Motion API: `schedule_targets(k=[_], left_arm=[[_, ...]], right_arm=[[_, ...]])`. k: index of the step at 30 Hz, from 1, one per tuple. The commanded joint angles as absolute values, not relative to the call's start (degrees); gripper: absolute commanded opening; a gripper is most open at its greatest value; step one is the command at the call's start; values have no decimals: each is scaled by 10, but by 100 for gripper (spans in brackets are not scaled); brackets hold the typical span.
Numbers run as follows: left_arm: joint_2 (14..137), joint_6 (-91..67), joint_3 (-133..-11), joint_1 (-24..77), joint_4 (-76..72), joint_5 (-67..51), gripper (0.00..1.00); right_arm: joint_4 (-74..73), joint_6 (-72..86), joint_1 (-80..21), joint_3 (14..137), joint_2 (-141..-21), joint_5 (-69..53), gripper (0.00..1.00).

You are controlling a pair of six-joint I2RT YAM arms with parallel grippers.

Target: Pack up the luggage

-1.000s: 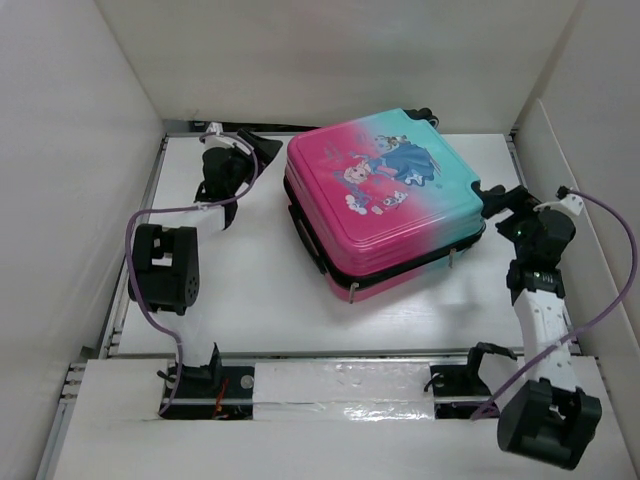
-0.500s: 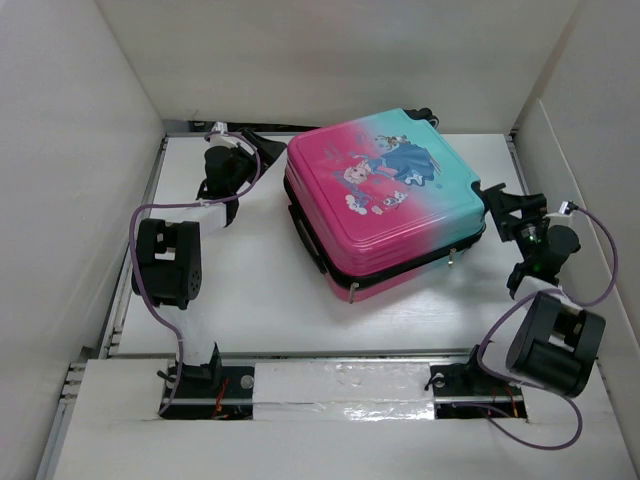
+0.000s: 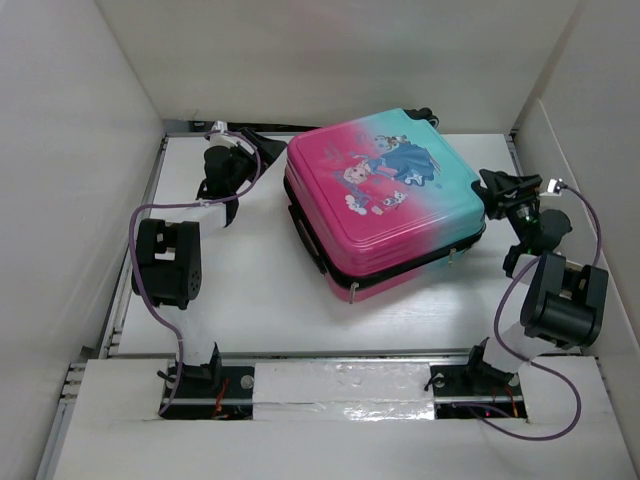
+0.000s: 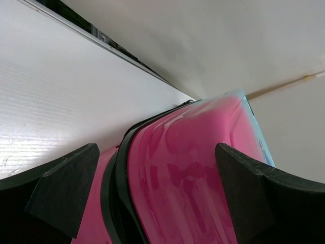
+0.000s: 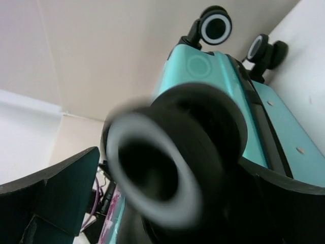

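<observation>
The luggage point(image 3: 385, 195) is a closed pink-to-teal child's suitcase with a cartoon print, lying flat in the middle of the table. My left gripper point(image 3: 268, 150) is open at its back-left corner; in the left wrist view the pink shell point(image 4: 188, 188) and black zipper seam sit between the two spread fingers. My right gripper point(image 3: 492, 192) is open at the suitcase's right corner. In the right wrist view a black-and-white wheel point(image 5: 172, 162) fills the space between the fingers, blurred and very close; other wheels point(image 5: 216, 25) show beyond.
White walls enclose the table point(image 3: 240, 290) on the left, back and right. A low rail point(image 3: 340, 355) runs along the near edge by the arm bases. The right arm's purple cable point(image 3: 515, 300) loops near the right wall.
My right arm has folded back and swung its gripper up toward the suitcase's right corner wheel. The left gripper and the suitcase have barely moved.
</observation>
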State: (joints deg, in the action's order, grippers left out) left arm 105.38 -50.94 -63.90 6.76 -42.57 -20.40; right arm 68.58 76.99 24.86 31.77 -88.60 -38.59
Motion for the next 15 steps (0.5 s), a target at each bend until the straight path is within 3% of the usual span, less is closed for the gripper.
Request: schedule_targets(k=[1,3,7,8,10,11,15], left_arm=[[1048,-502,-652,74,-464,-214,99],[1054,-503,-654,74,-465,-216,98],[1069,-503,-664,74,-463,-228,98],[1069,-502,-666,79,-461,-230,98],[1069,-495,-672,84,-451,-229,98],[1068,-493,-674,84,-448,-229,98],[1064,-487,-679,91,-435,-224,97]], right_arm=[[740,765,226,388,-896,-390,100],[730,756,212,402,-906,-402,92],[830,797,198,421,-940,-430,55],[893,815,198,426,-948,-438,41],[962,881,192,446,-965,-453,35],[1034,909,192,453,-982,-454,27],[1038,923,180,489,-963,-479,15]])
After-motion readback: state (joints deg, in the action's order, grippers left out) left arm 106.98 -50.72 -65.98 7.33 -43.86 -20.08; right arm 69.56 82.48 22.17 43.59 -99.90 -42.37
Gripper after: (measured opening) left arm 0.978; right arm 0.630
